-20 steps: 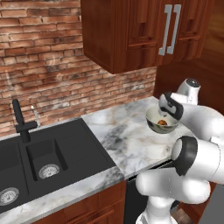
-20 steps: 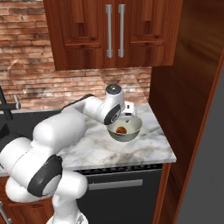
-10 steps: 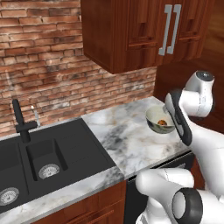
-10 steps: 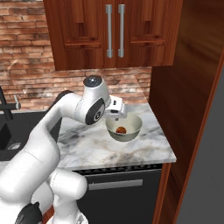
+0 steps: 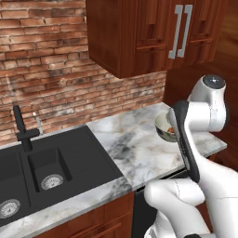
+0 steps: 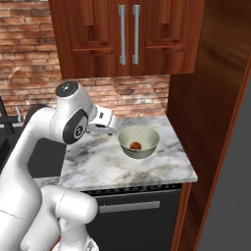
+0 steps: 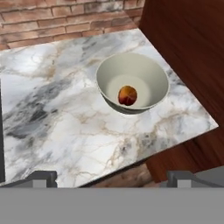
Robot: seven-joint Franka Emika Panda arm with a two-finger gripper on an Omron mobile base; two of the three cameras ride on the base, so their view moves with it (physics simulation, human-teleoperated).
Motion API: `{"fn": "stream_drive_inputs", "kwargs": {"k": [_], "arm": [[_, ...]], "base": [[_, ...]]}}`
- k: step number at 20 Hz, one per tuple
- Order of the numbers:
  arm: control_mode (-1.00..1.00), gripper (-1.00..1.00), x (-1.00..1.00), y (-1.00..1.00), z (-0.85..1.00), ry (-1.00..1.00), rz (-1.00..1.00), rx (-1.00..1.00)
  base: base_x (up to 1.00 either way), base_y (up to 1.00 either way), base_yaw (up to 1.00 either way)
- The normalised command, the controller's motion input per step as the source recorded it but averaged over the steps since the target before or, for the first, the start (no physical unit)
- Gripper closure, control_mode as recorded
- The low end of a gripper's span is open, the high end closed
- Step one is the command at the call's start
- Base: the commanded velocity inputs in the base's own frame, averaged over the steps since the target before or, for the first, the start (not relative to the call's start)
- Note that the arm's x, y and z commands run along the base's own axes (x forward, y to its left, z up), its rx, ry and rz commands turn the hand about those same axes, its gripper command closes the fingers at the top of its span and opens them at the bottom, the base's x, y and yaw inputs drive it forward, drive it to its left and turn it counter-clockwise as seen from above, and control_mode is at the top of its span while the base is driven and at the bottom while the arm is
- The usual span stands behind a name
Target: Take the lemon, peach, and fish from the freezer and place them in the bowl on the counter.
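Looking down through the hand view, I have the bowl (image 7: 132, 83) on the counter (image 7: 57, 118) near its right end, with the peach (image 7: 127, 95) lying alone in the bottom, slightly off centre. My gripper (image 7: 113, 178) is spread wide and empty, its two tips far apart at the bottom of that view; from the right base view it hangs just left of the bowl (image 6: 138, 141), above the marble.

I see no lemon or fish, so I judge two of three items are left to fetch.

On handling, I expect the lemon to be light, firm and a bit slick, so I would take it across its short middle, where the oval is widest. The fish looks like the awkward one by description: slim, likely to roll or slip, so I would pinch mid-body, never the thin tail.
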Motion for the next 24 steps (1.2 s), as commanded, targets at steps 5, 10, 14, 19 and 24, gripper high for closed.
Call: {"fn": "stream_drive_inputs", "kwargs": {"k": [5,10,14,19,24], "arm": [[-1.0,-1.0,-0.31,0.33,0.24,-0.01,0.0,0.0],[-1.0,-1.0,-0.25,0.12,0.24,0.0,0.0,0.0],[-1.0,-1.0,-0.39,0.0,0.23,-0.02,0.0,0.0],[-1.0,-1.0,-0.53,0.1,0.13,-0.01,0.0,0.02],[-1.0,-1.0,-0.41,0.2,0.01,0.0,0.0,0.08]], "base": [[0.0,0.0,0.0],[0.0,0.0,0.0],[0.0,0.0,0.0],[0.0,0.0,0.0],[0.0,0.0,0.0]]}}
